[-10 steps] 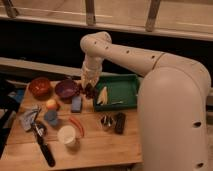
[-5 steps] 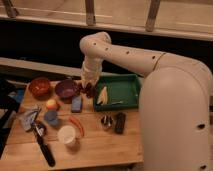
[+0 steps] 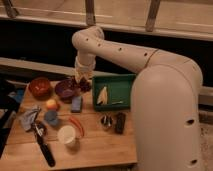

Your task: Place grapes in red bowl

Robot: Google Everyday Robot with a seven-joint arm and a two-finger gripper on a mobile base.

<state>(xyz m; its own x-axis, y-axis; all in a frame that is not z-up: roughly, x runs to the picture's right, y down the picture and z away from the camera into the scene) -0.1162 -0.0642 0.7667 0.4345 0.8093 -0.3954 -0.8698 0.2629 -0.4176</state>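
Wooden tabletop (image 3: 100,145), cluttered. Grapes (image 3: 85,85) hang at 3 o'clock of the purple bowl (image 3: 65,89), in the air. Hand (image 3: 80,80) is clenched on the grapes from above, probably a top grasp for lifting. Red bowl (image 3: 40,87) is at 9 o'clock, past the purple bowl, so the carry must clear that.

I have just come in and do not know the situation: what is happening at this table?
The robot's one arm reaches down over the wooden table. Its gripper is held high between the purple bowl and the green tray, shut, apparently on the grapes. The bunch is off the table. The red bowl stands on the far side of the purple bowl, with no grapes in it yet.
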